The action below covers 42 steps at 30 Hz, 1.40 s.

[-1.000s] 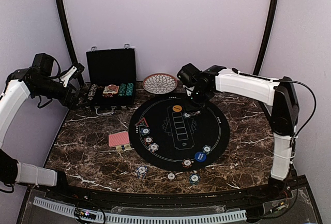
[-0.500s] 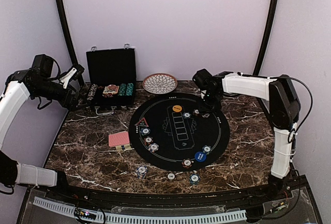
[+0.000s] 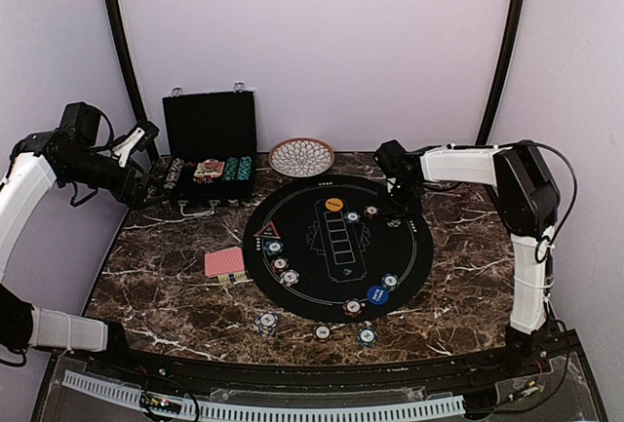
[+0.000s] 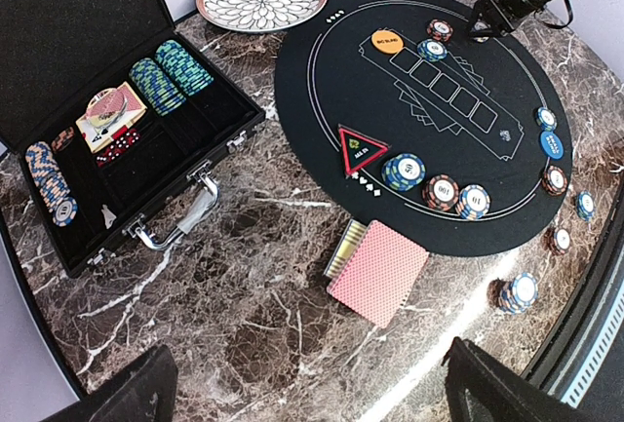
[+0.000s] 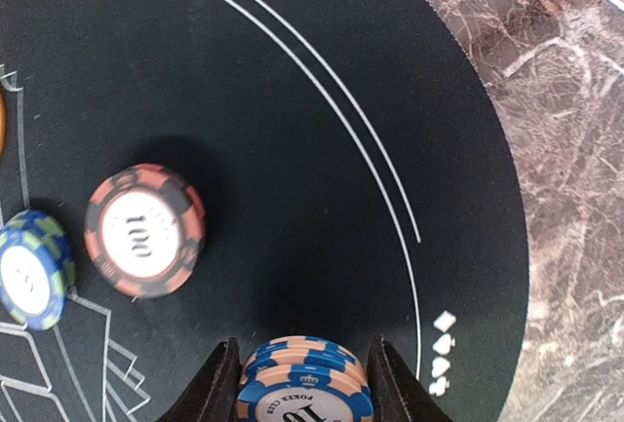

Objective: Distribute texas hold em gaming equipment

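My right gripper point(image 5: 304, 383) is shut on a small stack of blue-and-peach poker chips point(image 5: 304, 373), just above the black round mat point(image 3: 336, 247) near its far right rim. Beside it on the mat lie a red-and-black chip point(image 5: 144, 230) and a blue-green chip point(image 5: 34, 268). The orange button point(image 3: 334, 205), blue button point(image 3: 377, 294) and red triangle marker point(image 3: 268, 230) rest on the mat among more chips. A red-backed deck point(image 4: 378, 271) lies on the marble left of the mat. My left gripper point(image 4: 312, 398) hangs open high over the table's left side.
An open black case point(image 3: 208, 149) with rows of chips stands at the back left. A patterned dish point(image 3: 301, 157) sits behind the mat. Three chip stacks point(image 3: 265, 323) lie on the marble near the front edge.
My right arm has swung to the right along the mat's far edge, carrying the chip stack. The red-and-black chip now shows clear of it. The left arm has not moved.
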Available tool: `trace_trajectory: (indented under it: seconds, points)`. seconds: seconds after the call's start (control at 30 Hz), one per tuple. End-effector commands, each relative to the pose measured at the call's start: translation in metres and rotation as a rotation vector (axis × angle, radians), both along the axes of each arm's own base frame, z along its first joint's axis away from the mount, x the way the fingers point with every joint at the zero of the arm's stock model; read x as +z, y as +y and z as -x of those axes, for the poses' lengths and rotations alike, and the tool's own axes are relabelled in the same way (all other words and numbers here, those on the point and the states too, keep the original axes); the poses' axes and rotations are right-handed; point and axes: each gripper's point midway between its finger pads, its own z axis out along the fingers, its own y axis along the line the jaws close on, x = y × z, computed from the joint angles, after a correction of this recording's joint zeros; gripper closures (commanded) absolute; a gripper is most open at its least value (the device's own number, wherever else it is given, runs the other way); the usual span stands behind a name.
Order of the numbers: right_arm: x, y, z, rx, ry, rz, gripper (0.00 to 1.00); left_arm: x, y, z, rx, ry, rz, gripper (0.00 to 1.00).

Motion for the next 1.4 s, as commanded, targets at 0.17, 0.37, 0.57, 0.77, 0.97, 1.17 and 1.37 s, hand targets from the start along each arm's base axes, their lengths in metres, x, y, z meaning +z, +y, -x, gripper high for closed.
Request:
trace_trajectory:
  seconds: [0.17, 0.37, 0.57, 0.77, 0.97, 1.17, 1.37]
  points:
    - [-0.026, 0.003, -0.007, -0.015, 0.015, -0.023, 0.72, 0.001, -0.002, 0.011, -0.013, 0.010, 0.002, 0.01]
    - [-0.019, 0.003, -0.006, -0.016, 0.001, -0.036, 0.53, 0.001, -0.003, 0.011, -0.015, 0.006, 0.004, 0.01]
    - [0.010, 0.009, -0.005, 0.003, -0.044, -0.053, 0.42, 0.002, -0.002, 0.011, -0.013, 0.004, 0.002, 0.01]
    - [0.056, 0.025, 0.001, 0.041, -0.118, -0.052, 0.32, 0.000, -0.002, 0.011, -0.013, 0.004, 0.000, 0.01]
    - [0.109, 0.064, 0.032, 0.131, -0.201, -0.067, 0.24, 0.000, -0.002, 0.010, -0.013, 0.004, -0.002, 0.01]
    - [0.124, 0.150, 0.112, 0.376, -0.190, -0.123, 0.19, -0.002, -0.001, 0.011, -0.016, 0.005, -0.007, 0.01]
    - [0.101, 0.233, 0.212, 0.657, -0.081, -0.147, 0.14, -0.001, -0.003, 0.009, -0.020, 0.007, 0.004, 0.01]
